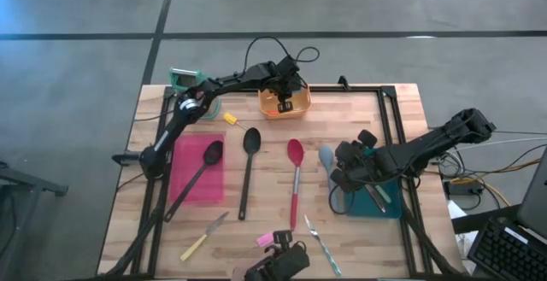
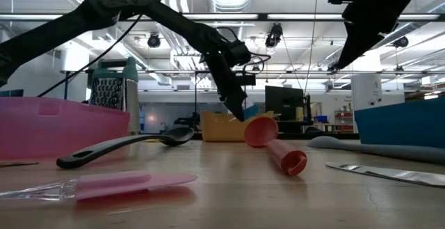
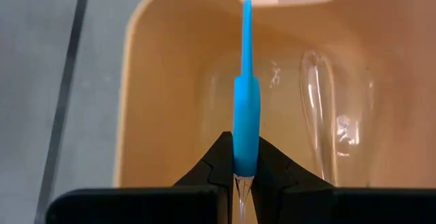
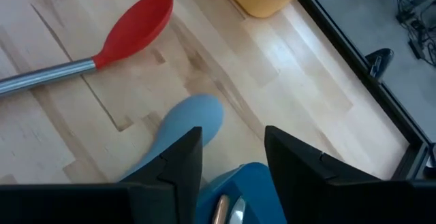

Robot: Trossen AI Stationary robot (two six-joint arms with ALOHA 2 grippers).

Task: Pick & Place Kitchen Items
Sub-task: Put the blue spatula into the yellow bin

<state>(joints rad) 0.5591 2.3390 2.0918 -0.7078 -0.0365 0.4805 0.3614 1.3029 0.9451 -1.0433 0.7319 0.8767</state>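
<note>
Blue flat-bladed plastic tool (image 3: pixel 246 108) is hanging inside the orange plastic tub (image 1: pixel 285 102), pinched between the closed fingers of the left gripper (image 3: pixel 240 176), while the right gripper (image 4: pixel 231 149) is hovering with fingers parted over the pale-blue silicone spoon (image 4: pixel 184 125) and blue bin (image 1: pixel 377 197).

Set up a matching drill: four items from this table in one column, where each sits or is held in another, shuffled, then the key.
Items
1. slim blue tool
2. red-bowled metal-handled spoon
3. black long-handled spoon
4. pale-blue spoon

Places
A. lying on the pink tray
B. on bare wood mid-table
C. pinched in the left gripper over the orange tub
D. below the right gripper, beside the blue tray

Pairs: 1-C, 2-B, 3-A, 4-D
</note>
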